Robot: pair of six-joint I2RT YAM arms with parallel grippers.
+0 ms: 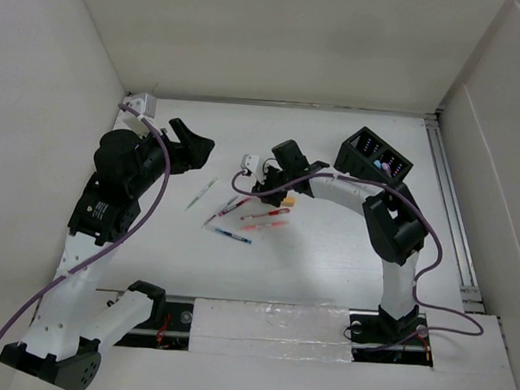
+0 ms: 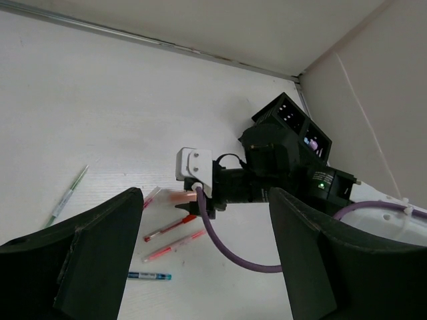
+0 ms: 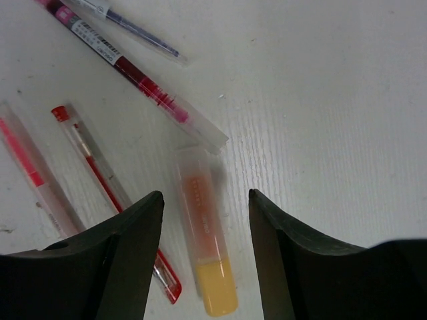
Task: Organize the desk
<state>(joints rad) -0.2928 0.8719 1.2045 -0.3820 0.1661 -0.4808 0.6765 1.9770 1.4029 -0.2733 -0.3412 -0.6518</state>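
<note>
The right gripper (image 3: 205,195) is hanging open low over the middle of the bench (image 1: 327,262). Its two fingers are straddling an orange highlighter (image 3: 200,227) that is lying flat between them, touching neither. The bottom edge of the wrist view is cutting off the fingers' lower parts. From above, they are hard to make out against the black wrist.

A dark red pen (image 3: 143,87) is lying with its clear end just beside the highlighter's top. A red pen (image 3: 100,173) is disappearing under the left finger, and a pink pen (image 3: 27,167) is running off the left edge.

The left gripper (image 2: 205,193) is hovering wide open over the bench's left part, holding nothing, with both fingers cropped at the bottom.

A black organizer (image 1: 374,156) is sitting at the far right. The right arm is partly hiding it in the left wrist view, and its contents are too small to tell.
</note>
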